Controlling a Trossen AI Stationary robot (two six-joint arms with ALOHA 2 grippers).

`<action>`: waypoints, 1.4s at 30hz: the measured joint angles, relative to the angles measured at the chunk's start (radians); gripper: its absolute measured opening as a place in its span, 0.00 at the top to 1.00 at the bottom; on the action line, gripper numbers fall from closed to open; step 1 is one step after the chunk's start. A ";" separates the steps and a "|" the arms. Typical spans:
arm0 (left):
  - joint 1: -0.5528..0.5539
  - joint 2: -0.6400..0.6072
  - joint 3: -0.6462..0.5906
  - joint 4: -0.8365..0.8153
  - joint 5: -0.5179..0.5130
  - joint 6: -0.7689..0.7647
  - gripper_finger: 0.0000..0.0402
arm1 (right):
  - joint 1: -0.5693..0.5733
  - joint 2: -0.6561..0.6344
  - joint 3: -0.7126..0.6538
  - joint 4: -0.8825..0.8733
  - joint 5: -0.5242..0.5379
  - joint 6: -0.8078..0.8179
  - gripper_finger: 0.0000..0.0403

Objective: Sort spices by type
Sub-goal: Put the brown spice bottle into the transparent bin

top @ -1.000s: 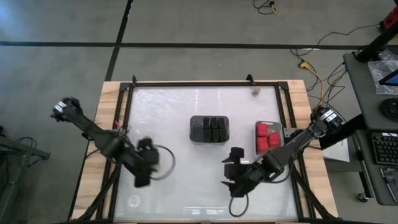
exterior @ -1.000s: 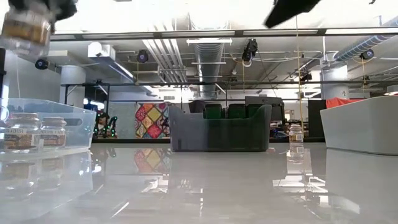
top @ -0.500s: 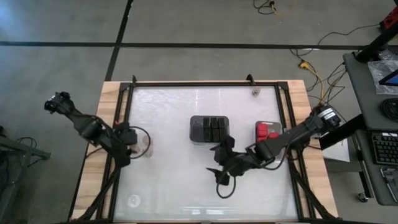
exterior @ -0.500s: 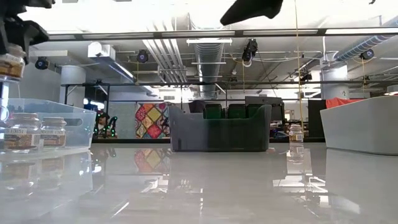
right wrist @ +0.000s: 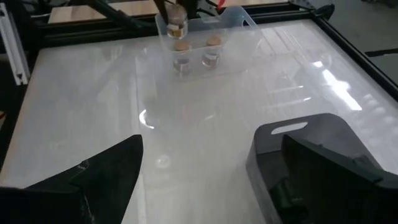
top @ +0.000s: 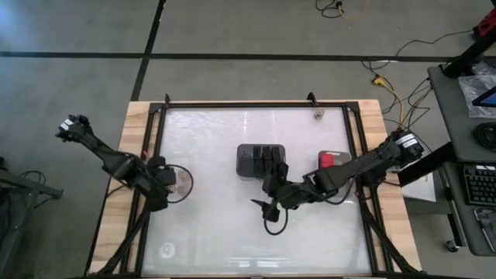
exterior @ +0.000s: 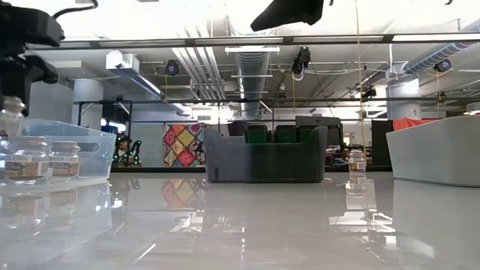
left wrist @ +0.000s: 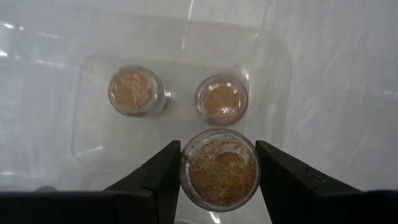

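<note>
My left gripper (left wrist: 217, 149) is shut on a small clear jar (left wrist: 219, 171) of tan spice. It hangs over a clear shallow tray (left wrist: 87, 134) at the table's left (top: 183, 184), where two more such jars (left wrist: 132, 92) (left wrist: 221, 99) stand on their bases. My right gripper (top: 263, 208) hovers open in mid-table, just near of the dark tray (top: 261, 160) of black blocks. Red blocks (top: 328, 161) lie in a tray at the right. My left gripper pinches the jar by its round wall (left wrist: 185, 171), one finger on each side, just under the top. The fingers come from above, pointing steeply down. The jar stays upright and hangs above the tray's rim (right wrist: 177, 26), clear of the two jars standing in it.
One more jar (top: 318, 115) stands alone at the far edge, also seen in the low view (exterior: 358, 161). A black frame (top: 256, 104) borders the glossy white tabletop. The dark tray (right wrist: 298, 155) lies close beside my right gripper's fingers.
My left gripper has carried the jar toward the table's left and far side, then down over the clear tray. My right gripper, still open, has swung toward the table's left and a little farther, coming near the dark tray.
</note>
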 joint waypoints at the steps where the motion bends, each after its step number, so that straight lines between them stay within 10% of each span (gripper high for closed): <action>1: 0.000 0.004 -0.006 0.002 0.009 -0.002 0.60 | -0.002 0.000 0.000 0.000 0.000 -0.001 0.07; 42: 0.002 0.135 -0.135 0.188 0.047 0.044 0.58 | 0.005 0.000 0.000 -0.035 0.000 0.036 0.07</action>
